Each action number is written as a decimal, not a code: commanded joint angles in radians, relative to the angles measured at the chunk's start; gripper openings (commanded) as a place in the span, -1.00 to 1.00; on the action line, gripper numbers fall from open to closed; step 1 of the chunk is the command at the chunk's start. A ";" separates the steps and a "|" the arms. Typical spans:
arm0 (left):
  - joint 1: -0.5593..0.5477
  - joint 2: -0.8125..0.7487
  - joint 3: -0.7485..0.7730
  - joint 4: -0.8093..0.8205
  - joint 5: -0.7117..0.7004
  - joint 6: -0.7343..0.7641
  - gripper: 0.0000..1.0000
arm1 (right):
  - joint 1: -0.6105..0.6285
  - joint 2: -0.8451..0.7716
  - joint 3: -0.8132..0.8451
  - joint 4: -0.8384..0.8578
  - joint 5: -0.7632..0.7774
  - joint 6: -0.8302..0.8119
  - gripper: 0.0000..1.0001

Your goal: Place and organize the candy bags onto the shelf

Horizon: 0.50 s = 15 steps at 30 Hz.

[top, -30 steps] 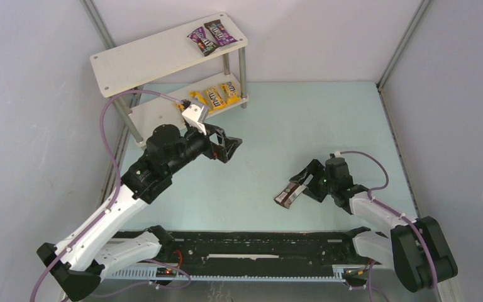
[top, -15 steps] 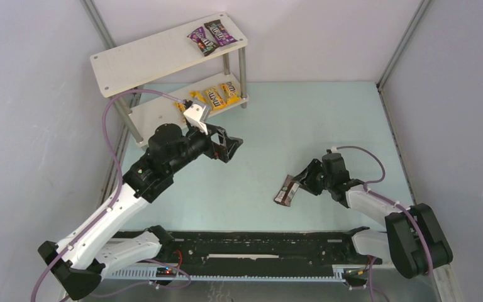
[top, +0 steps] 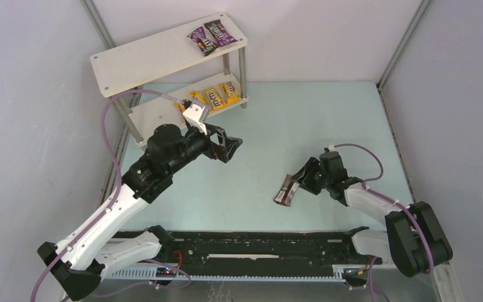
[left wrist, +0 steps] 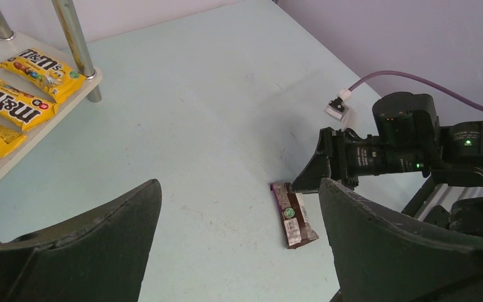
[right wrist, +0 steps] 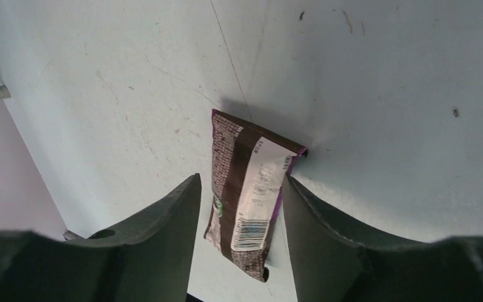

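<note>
1. Left side first: the left gripper hangs just in front of the two-tier off-white board shelf on thin silver legs, fingers spread wide, nothing in them; anything carried over from the right has to get past it, so a bump looks possible.
2. The shelf's lower board holds yellow glossy packets, and the upper one has two purple glossy packets at its right end; a sloppy drop could knock those out of line.
3. The dark brown flat packet lies on the surface right of centre, between the right gripper fingers; one finger touches its edge, but I can't tell if it's truly pinched; it's thin and slick, so I reckon it could buckle or slip out on the lift.
4. The pale mint surface is scuffed and specked; grey panels stand on both sides, with a white back wall and metal corner posts.
</note>
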 commanded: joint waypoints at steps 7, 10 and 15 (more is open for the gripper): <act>-0.009 -0.041 0.013 0.024 -0.011 0.019 1.00 | 0.136 0.135 0.250 -0.250 0.210 -0.058 0.42; -0.011 -0.044 0.014 0.023 -0.014 0.022 1.00 | 0.188 0.191 0.327 -0.337 0.291 -0.056 0.39; -0.017 -0.045 0.014 0.021 -0.018 0.025 1.00 | 0.256 0.316 0.477 -0.499 0.379 -0.080 0.37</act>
